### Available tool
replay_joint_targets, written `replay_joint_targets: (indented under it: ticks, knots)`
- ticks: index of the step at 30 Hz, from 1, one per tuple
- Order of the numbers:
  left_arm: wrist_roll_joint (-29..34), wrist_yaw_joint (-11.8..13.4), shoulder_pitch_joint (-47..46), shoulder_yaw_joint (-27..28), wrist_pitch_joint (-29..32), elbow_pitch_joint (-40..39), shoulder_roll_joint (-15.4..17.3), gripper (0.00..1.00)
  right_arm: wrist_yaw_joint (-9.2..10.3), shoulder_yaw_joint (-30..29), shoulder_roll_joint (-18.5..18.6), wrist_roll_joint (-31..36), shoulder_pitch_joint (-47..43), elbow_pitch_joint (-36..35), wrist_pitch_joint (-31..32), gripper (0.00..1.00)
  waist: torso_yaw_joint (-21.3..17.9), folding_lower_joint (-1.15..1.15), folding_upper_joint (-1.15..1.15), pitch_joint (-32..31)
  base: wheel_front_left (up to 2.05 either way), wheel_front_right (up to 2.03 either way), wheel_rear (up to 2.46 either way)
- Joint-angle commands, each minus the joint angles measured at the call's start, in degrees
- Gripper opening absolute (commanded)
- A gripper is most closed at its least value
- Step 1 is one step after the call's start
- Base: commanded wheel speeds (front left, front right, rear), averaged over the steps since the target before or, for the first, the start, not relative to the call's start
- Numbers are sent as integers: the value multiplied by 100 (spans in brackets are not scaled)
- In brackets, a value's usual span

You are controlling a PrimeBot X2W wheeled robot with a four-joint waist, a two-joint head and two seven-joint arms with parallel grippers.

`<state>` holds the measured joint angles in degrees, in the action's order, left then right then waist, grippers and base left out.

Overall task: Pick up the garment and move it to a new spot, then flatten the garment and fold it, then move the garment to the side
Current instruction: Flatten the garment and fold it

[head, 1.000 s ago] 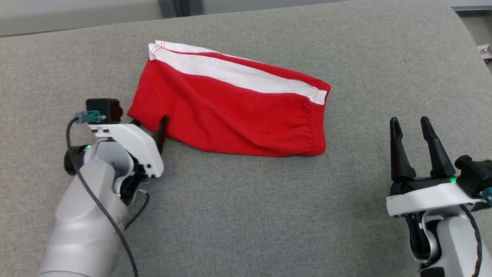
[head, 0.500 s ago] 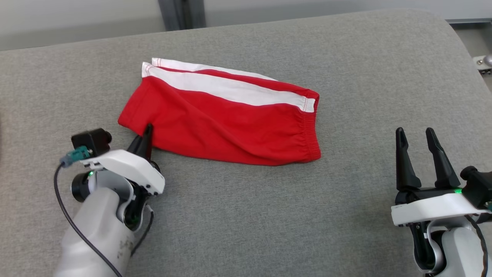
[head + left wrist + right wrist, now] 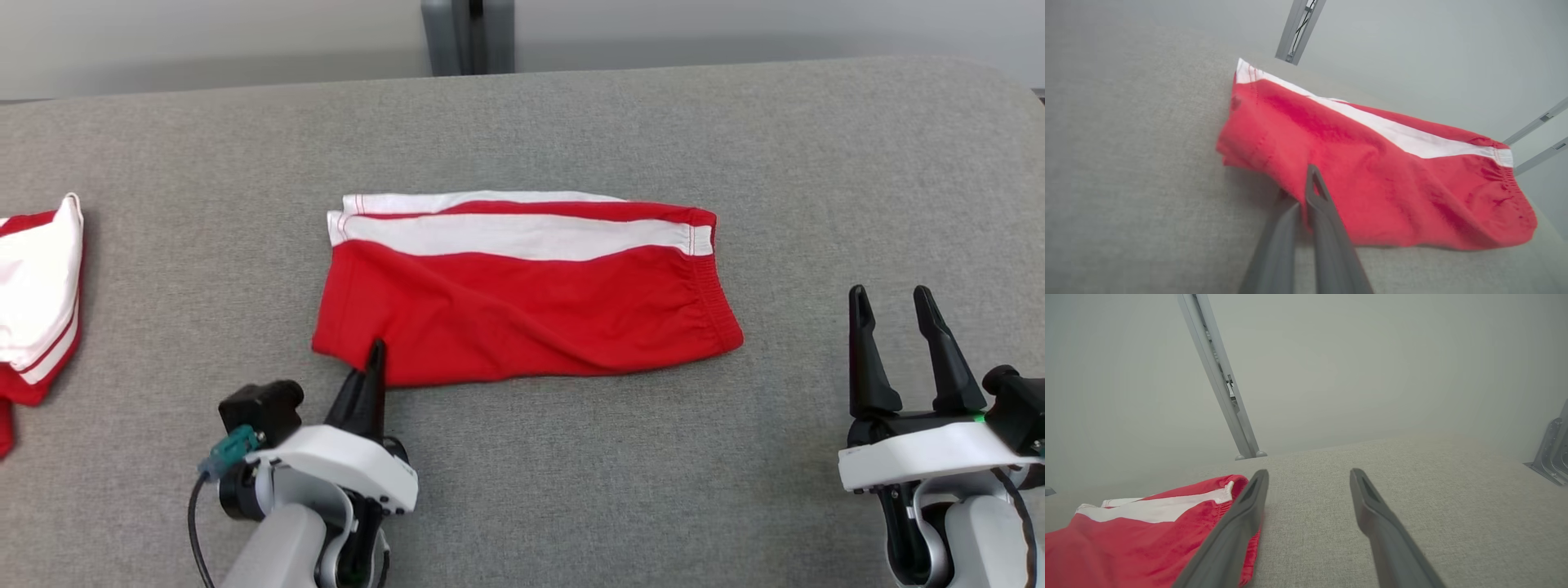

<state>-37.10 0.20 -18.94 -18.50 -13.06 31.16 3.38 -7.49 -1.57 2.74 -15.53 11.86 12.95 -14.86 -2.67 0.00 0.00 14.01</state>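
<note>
Head camera looks down from above onto the grey surface (image 3: 571,490), red shorts (image 3: 522,310) mid-frame. Left wrist camera sits low, close against the shorts. Right wrist camera, low, faces the wall (image 3: 1372,355), shorts at lower left.

A: What is it?
B: Red shorts (image 3: 522,318), folded in half, with 2 white stripes along the far side.
A: Where are they?
B: Lying flat on the gray pad (image 3: 571,490), in the middle, waistband to the right, a few wrinkles.
</note>
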Motion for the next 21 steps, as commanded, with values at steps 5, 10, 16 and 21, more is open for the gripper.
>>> replay_joint_targets:
  ticks: [5, 10, 16, 21]
  knots:
    - [-100, 279, 463, -47, 244, -593, 37, 0, -2, -1, 33, 12, -97, 7, 60, 100, 87, 0, 0, -71, 0, 0, 0]
    - [5, 667, 583, 55, 307, -756, 178, 100, -2, 117, 35, -54, -75, 43, 71, 100, 18, 0, 0, -122, 0, 0, 0]
    - [550, 1093, 407, 242, -102, -1006, 506, 100, -2, 65, 35, 51, -139, -36, 30, 100, 39, 0, 0, -204, 0, 0, 0]
    - [954, 973, 209, 301, -194, -1353, 645, 100, -2, 26, 35, 150, -166, -62, 48, 100, 109, 0, 0, -240, 0, 0, 0]
